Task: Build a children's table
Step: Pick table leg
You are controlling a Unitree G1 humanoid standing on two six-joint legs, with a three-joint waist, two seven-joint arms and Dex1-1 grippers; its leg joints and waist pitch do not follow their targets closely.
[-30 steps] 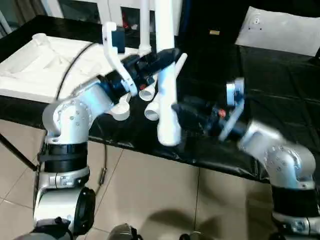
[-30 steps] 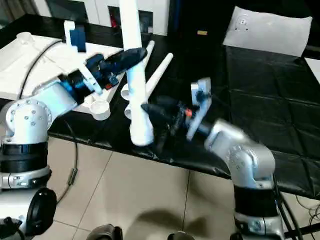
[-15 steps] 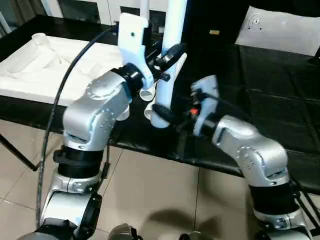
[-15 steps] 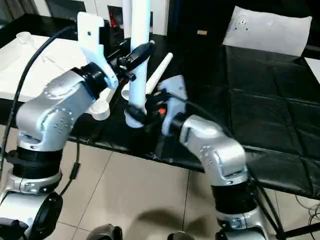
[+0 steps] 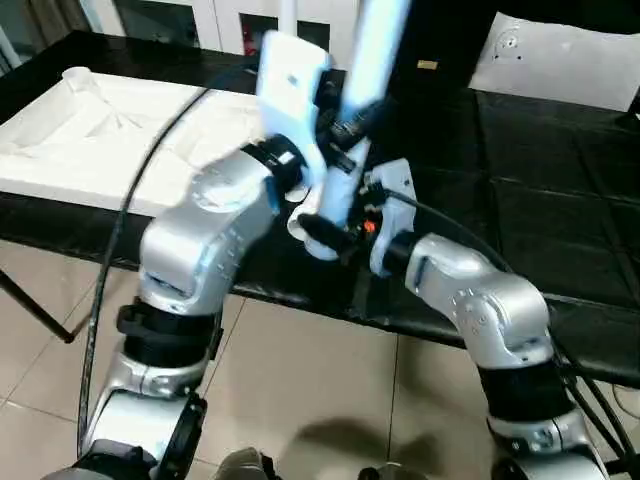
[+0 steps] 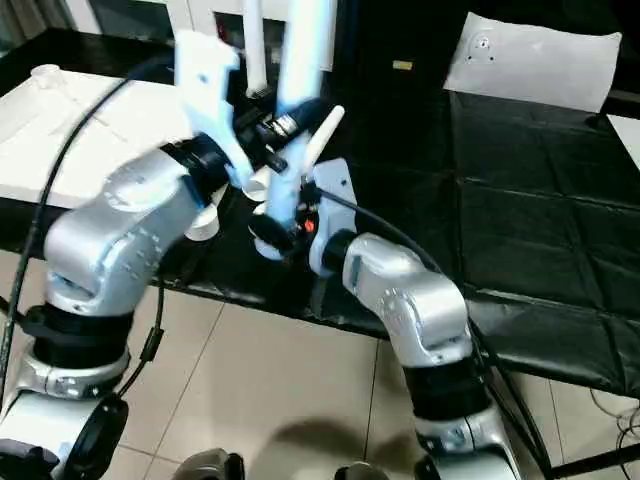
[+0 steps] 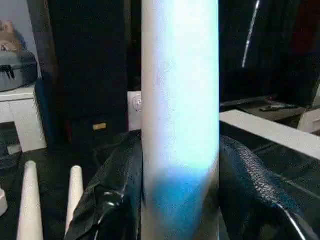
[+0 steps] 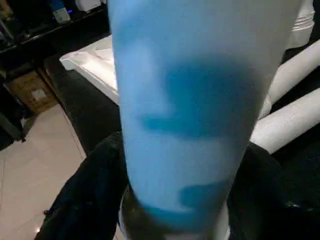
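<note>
Both grippers hold one white leg (image 5: 352, 120) upright above the front edge of the black table (image 5: 560, 200). The left gripper (image 5: 345, 130) pinches its middle; the right gripper (image 5: 322, 232) closes around its wide lower end. The white top (image 5: 90, 130) lies at the table's left end, with spare legs (image 6: 318, 135) behind. This looks like carrying a leg over; next it needs lining up with a corner socket and twisting in.

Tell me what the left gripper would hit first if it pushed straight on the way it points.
Nothing to travel through: the left gripper already has the upright white leg between its fingers. Past the leg, probably the dark cabinet, though depth is unclear.
</note>
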